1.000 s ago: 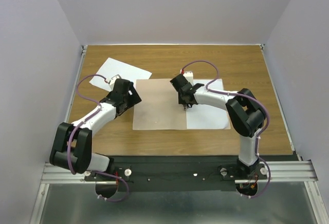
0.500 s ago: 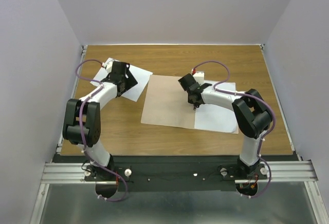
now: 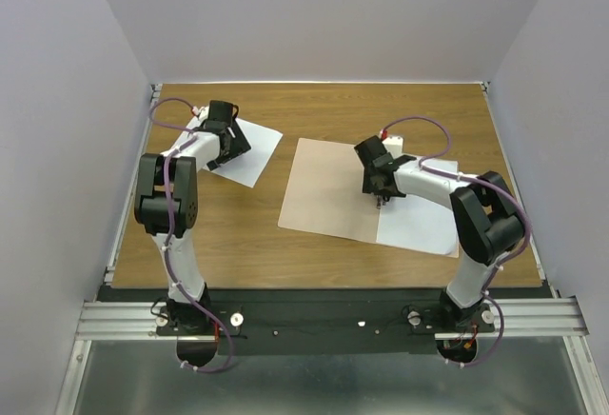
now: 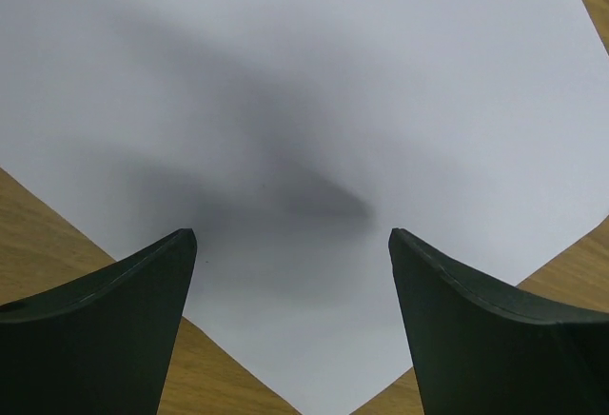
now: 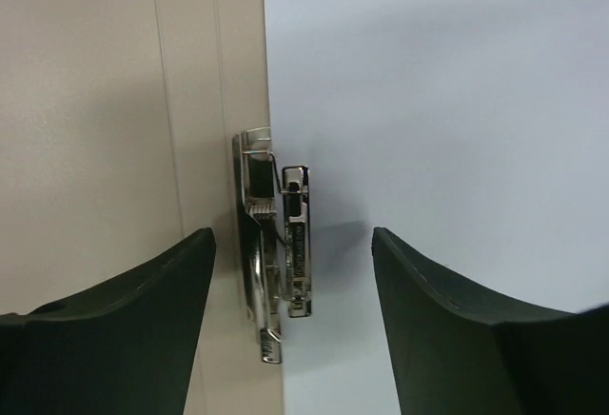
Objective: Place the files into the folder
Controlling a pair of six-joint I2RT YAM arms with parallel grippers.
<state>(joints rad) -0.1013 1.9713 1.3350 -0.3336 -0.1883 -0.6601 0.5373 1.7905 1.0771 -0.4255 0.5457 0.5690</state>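
At the upper left of the top view, your left gripper (image 3: 226, 145) hangs over a white sheet (image 3: 255, 155) that lies askew on the wooden table (image 3: 333, 110). In its wrist view the fingers (image 4: 114, 320) stand apart with nothing between them, above the paper's near corner. Right of centre lies the tan folder (image 3: 328, 191), tilted, with the second white sheet (image 3: 419, 227) lying on its right half. Your right gripper (image 3: 381, 189) sits at that sheet's left edge. In its wrist view the jaws are spread to either side of the metal clip (image 5: 276, 263), gripping nothing. You cannot tell whether they touch the paper.
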